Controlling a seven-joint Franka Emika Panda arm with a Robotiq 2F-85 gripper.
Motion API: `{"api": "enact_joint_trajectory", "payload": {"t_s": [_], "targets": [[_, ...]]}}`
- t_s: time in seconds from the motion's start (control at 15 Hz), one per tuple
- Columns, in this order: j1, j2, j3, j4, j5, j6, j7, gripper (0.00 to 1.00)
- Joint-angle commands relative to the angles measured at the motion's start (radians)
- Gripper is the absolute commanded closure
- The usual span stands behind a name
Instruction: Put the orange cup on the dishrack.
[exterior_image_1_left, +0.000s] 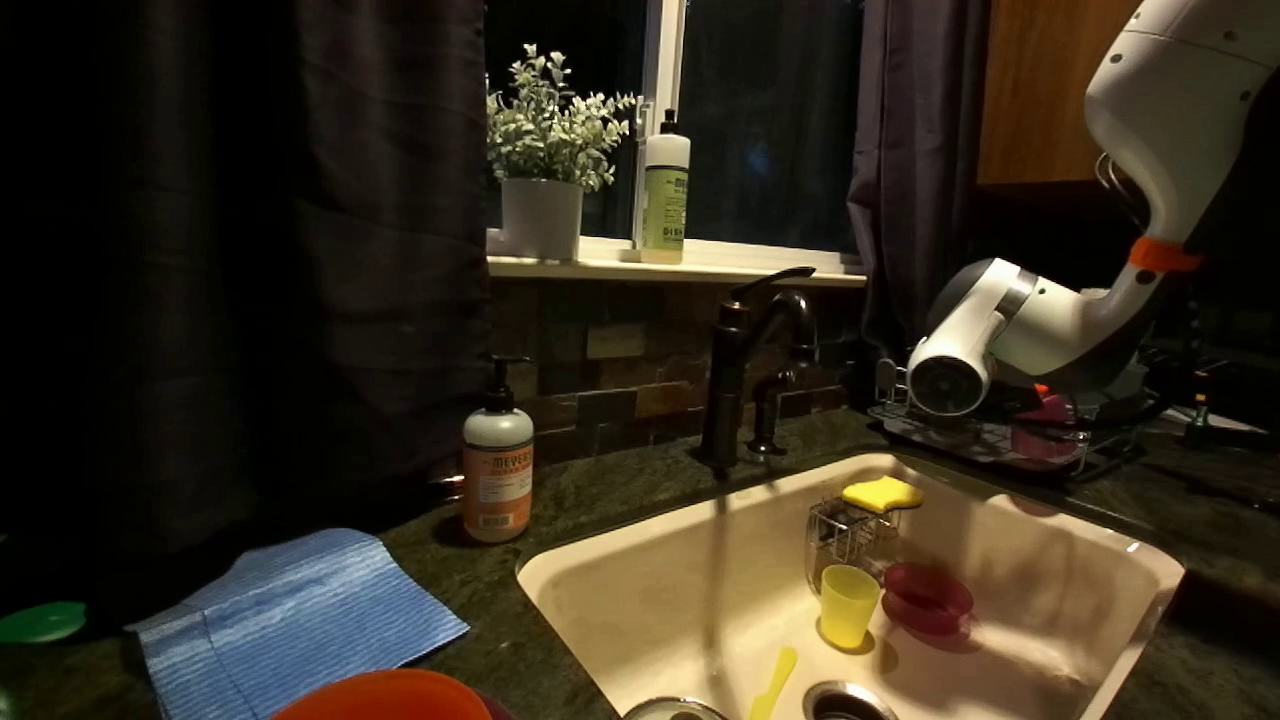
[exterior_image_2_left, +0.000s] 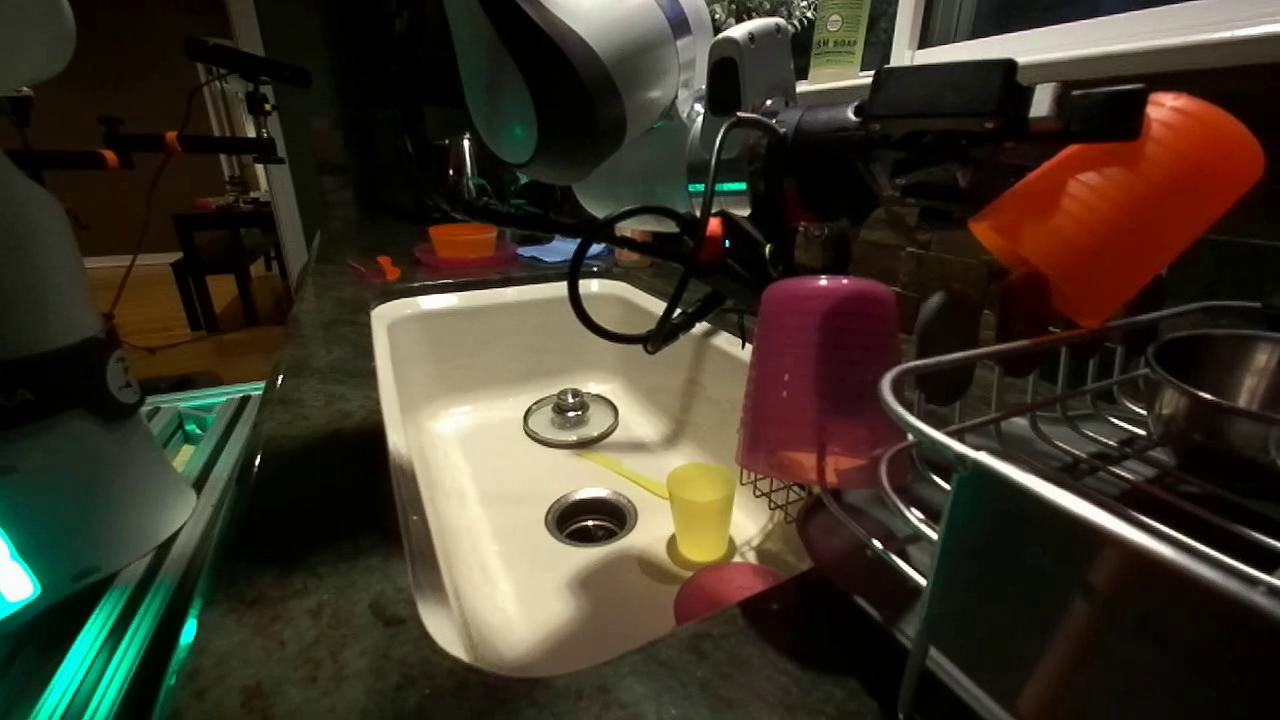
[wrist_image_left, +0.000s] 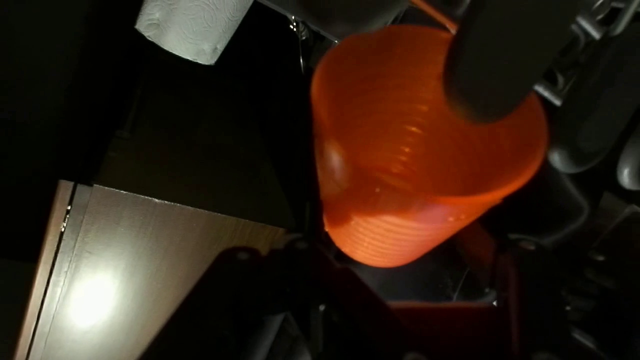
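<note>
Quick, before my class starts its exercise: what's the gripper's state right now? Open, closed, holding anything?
Gripper: jaws partly open, holding the orange cup, which is tilted.

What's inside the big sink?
The sink holds a yellow cup, a yellow utensil, a glass lid, a reddish bowl, and a wire basket with a yellow sponge. The bowl covers the spot under it, so I can't tell whether anything's there.

We see glossy, ridged plastic in the orange cup, shiny metal wire in the right-hand dishrack, embossed matt paper on the white roll.
</note>
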Motion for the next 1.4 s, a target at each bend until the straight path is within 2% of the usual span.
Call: {"api": "enact_joint_trajectory", "payload": {"t_s": [0.0, 0.67, 0.87, 1.0, 1.33], "targets": [[-0.003, 0.019, 0.016, -0.002, 0.002, -0.013, 0.035, 0.58], [0.005, 0.022, 0.041, -0.007, 0.009, -0.017, 0.065, 0.58], [0.005, 0.026, 0.044, -0.007, 0.01, -0.019, 0.065, 0.15], [0.005, 0.027, 0.045, -0.008, 0.011, -0.018, 0.067, 0.01], [0.007, 0.007, 0.054, -0.015, 0.021, -0.004, 0.075, 0.0]]}}
